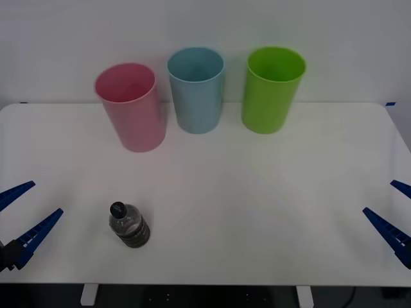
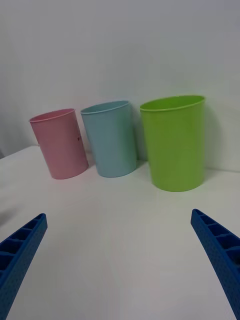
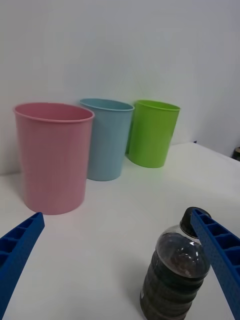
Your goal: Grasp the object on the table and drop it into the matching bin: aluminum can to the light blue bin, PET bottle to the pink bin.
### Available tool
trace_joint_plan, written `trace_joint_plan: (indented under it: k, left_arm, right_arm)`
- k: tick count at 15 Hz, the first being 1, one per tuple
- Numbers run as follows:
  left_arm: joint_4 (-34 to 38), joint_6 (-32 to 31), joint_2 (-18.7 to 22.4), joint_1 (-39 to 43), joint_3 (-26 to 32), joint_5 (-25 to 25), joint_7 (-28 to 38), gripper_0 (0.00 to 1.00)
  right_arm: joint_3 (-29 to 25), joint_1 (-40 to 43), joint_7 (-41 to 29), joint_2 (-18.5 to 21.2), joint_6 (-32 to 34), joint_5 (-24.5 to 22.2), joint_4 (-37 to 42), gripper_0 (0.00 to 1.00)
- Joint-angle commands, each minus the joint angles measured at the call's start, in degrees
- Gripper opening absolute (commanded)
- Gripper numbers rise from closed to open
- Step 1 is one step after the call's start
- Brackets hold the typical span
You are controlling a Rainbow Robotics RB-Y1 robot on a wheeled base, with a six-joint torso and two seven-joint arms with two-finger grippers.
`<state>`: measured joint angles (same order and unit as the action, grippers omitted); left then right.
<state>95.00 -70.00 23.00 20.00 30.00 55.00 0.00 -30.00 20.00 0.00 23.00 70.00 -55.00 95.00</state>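
Upright, ribbed PET bottle [image 1: 130, 226] (black-capped)

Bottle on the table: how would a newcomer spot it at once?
On the white table, three tall bins line the far edge. The bottle stands alone near the front edge, nearest the left claw. It is far shorter than the bins, clear, black-capped, dark below.

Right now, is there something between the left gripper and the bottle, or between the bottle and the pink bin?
Nothing visible. The left gripper waits with open jaws at the table's near left edge, and only bare tabletop separates it from the bottle. The table between the bottle and the pink bin is bare too.
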Motion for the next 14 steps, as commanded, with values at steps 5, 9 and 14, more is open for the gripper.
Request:
trace_joint_plan:
  k: [5,9,14]
  left_arm:
    - [-1.5,0.5,-0.8,-0.3,-1.1,-1.3,-0.1,1.00]
    - [-4.7,0.3,1.9,-0.9,-2.0,-1.3,-1.2,1.00]
    - [-13.6,-2.0,6.1,-4.8,-6.4,-1.2,-9.8,1.00]
  right_arm:
    - [0.0,0.0,0.0,0.0,0.0,0.0,0.0,1.00]
    - [0.0,0.0,0.0,0.0,0.0,0.0,0.0,1.00]
    - [0.0,0.0,0.0,0.0,0.0,0.0,0.0,1.00]
